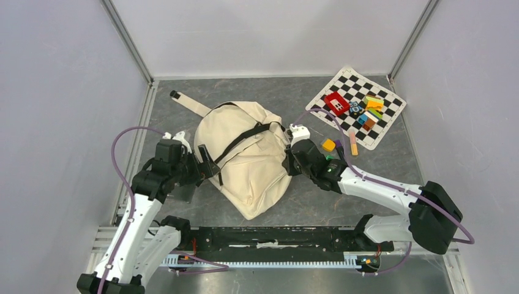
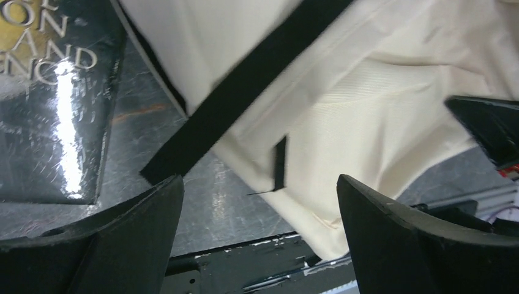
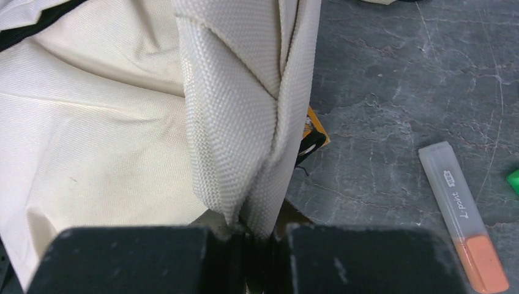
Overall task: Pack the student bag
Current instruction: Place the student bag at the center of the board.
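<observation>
One cream student bag point(image 1: 248, 162) lies flat in the middle of the grey tabletop point(image 1: 373, 171), its narrow end toward the arm bases and a black strap point(image 1: 245, 138) crossing its upper half. At its right edge the right tool point(image 3: 257, 236) has its fingers pressed together on a fold of the canvas, while at its left edge the left tool point(image 2: 260, 202) stands spread wide, gripping nothing. Just beside the bag on the left lies a dark glossy book point(image 2: 49, 98), and off to the right an orange-ended marker point(image 3: 463, 229) lies near a checkered mat point(image 1: 350, 82) carrying small coloured blocks point(image 1: 367, 110)
</observation>
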### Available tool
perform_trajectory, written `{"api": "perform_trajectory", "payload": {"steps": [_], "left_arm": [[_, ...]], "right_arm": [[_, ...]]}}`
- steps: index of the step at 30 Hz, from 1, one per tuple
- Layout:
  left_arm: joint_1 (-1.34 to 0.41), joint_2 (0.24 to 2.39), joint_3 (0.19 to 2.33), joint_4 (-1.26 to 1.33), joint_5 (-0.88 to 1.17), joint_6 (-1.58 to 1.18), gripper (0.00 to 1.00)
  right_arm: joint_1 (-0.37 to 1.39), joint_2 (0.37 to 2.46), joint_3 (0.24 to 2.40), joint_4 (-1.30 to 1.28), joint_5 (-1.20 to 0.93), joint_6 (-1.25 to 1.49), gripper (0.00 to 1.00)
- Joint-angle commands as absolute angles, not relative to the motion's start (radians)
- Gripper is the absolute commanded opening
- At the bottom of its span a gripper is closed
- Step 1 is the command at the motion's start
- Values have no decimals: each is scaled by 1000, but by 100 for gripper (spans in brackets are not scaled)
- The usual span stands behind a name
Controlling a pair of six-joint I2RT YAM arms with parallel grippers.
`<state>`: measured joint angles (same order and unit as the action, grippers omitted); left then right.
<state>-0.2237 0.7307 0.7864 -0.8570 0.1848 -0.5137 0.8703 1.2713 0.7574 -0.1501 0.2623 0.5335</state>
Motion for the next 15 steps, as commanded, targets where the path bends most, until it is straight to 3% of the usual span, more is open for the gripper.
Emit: {"api": "perform_trajectory", "payload": {"steps": [1,9,12,15], "left_arm": [[-218,740,763,-823,66,-572,100],[-216,671,717,-798,14,-662,99],[-216,637,693,-816,9,-694,85],[-216,628,681,-814,16,-718,81]], "right_arm": [[821,1263,701,-73,272,498,0],[744,1250,657,-46,183,490,0],[729,1250,657,-43,166,484,0],[722,1253,657,-36,148,483,0]]}}
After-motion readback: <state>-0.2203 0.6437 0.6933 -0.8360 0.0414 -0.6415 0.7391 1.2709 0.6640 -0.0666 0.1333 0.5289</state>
